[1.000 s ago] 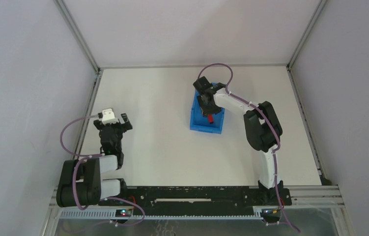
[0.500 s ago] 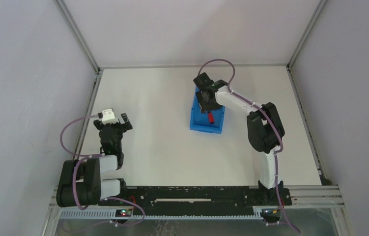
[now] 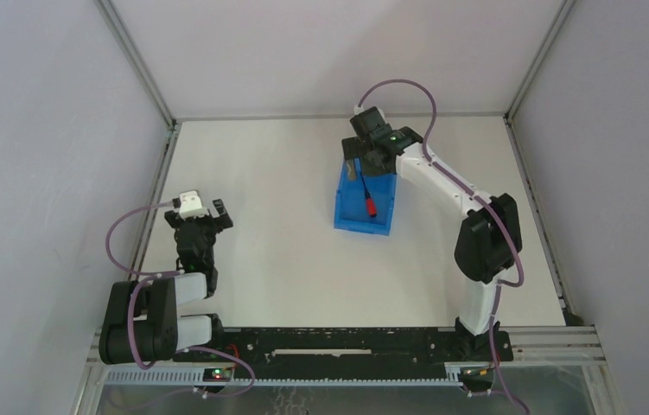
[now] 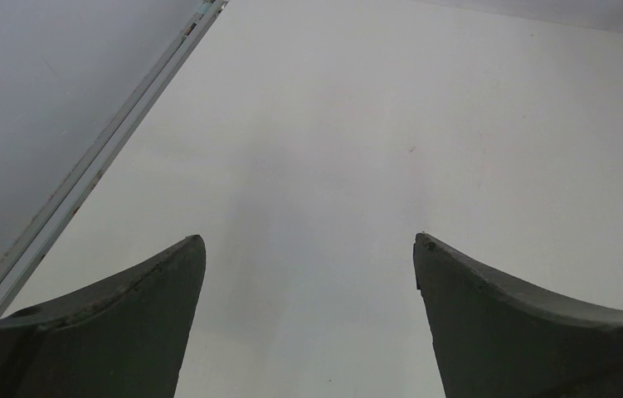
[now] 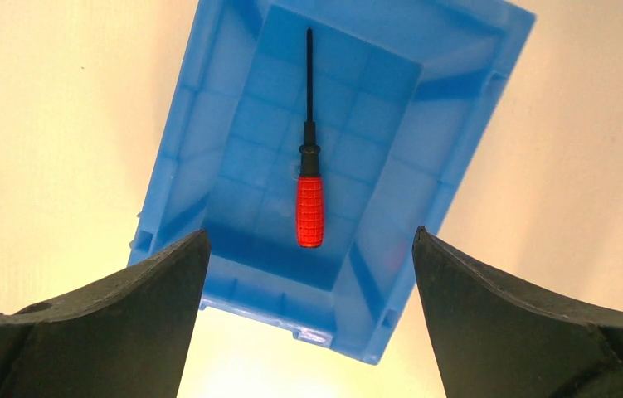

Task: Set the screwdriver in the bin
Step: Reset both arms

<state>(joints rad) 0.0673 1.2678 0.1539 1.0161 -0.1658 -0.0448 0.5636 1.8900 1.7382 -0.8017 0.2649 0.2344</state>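
Already the screwdriver [image 5: 309, 157] is lying flat on the floor of the blue plastic bin [image 5: 192, 141], roughly along its length, and nothing is touching it. The right gripper [image 5: 309, 235] is hovering above it with its fingers spread wide and holding nothing. Judging from this, the drop looks done and what is left is the retreat. That calls for rising straight up with the jaws wide, so that neither dark finger is clipping the rim. The bin looks like light moulded plastic on a smooth surface, so a nudge would probably be sliding or tipping it. Only once clear of the walls should the arm be swinging back toward its base. The tool is showing a short red handle with a fine gridded grip, a black collar and a thin black shaft, round enough to be rolling if the bin is jolted. The bin's walls are sloping inward to a floor moulded in faint squares, with small ribs under the rim. Around it the white table [image 4: 333, 124] is looking matte and flat. Well apart on the other side, the left gripper [image 4: 309, 239] is hanging over bare table with its curved, dull grey fingers open and empty.
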